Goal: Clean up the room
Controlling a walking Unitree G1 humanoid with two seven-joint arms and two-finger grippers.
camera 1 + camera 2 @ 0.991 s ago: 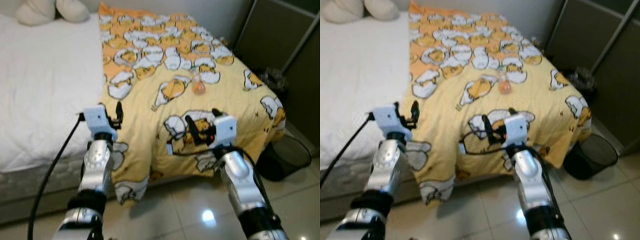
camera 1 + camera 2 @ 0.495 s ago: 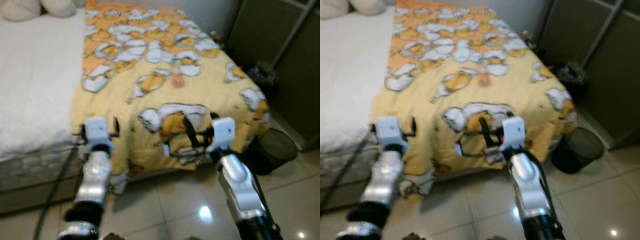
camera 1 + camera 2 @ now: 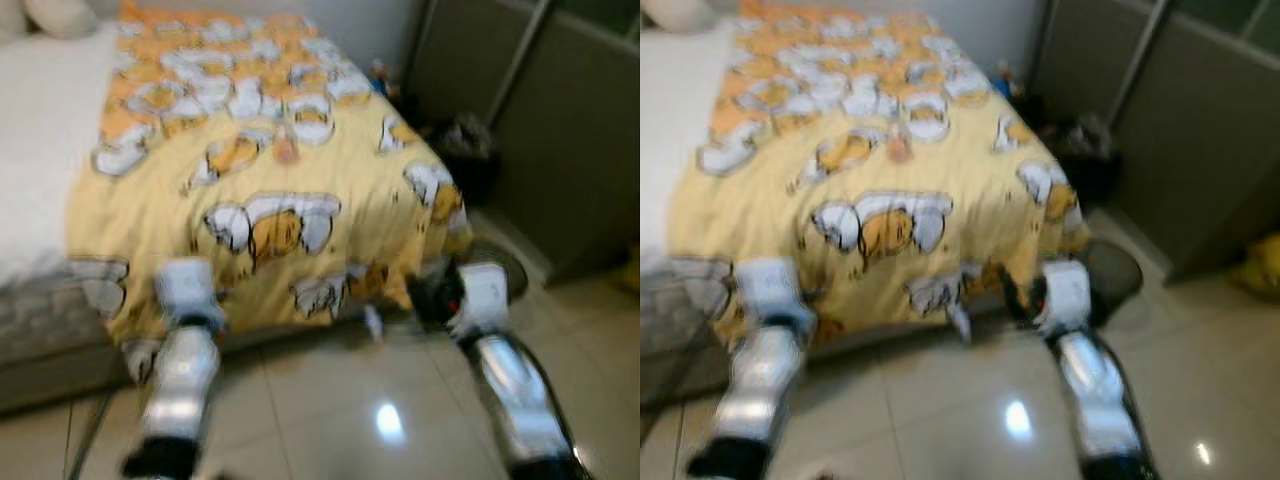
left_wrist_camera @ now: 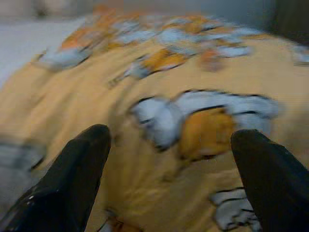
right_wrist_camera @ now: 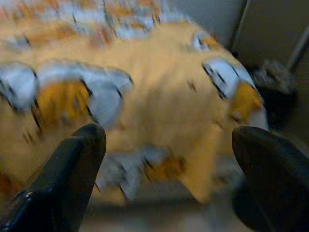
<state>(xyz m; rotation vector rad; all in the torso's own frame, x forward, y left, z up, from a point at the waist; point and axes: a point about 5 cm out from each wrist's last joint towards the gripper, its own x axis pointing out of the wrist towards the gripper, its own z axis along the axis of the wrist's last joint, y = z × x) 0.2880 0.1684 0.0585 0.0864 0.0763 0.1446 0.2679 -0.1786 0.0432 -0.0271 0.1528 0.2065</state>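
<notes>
Fingers spread wide on both arms, nothing held, both aimed at the foot of the bed; views blurred.

Left gripper (image 4: pixel 169 179) and right gripper (image 5: pixel 169 179) hang over the tiled floor (image 3: pixel 330 400), short of the yellow blanket (image 3: pixel 270 190), which drapes ahead of the fingers. Small orange-pink object (image 3: pixel 286 152) lies on the blanket well beyond both pairs of fingers, likely the thing to clear. Black wire bin (image 3: pixel 1110 275) sits just beyond the right fingers. Risks: blur means poor aim, fingers could snag the blanket edge and drag it off; right arm could knock the bin; glossy floor could slip.
</notes>
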